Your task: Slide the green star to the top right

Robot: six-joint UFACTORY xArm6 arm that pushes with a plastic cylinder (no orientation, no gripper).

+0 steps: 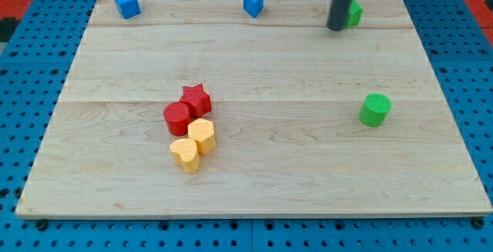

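Observation:
The green star (354, 13) lies near the view's top right of the wooden board (254, 167), mostly hidden behind my rod. My tip (336, 28) rests on the board just left of the star, touching or nearly touching it. Only the star's right part shows past the rod.
A green cylinder (375, 109) sits at the right middle. A blue cube (126, 4) and a blue block (253, 3) lie along the top edge. A red star (196, 98), red cylinder (177, 118), yellow hexagon (202, 135) and yellow heart (185, 154) cluster left of centre.

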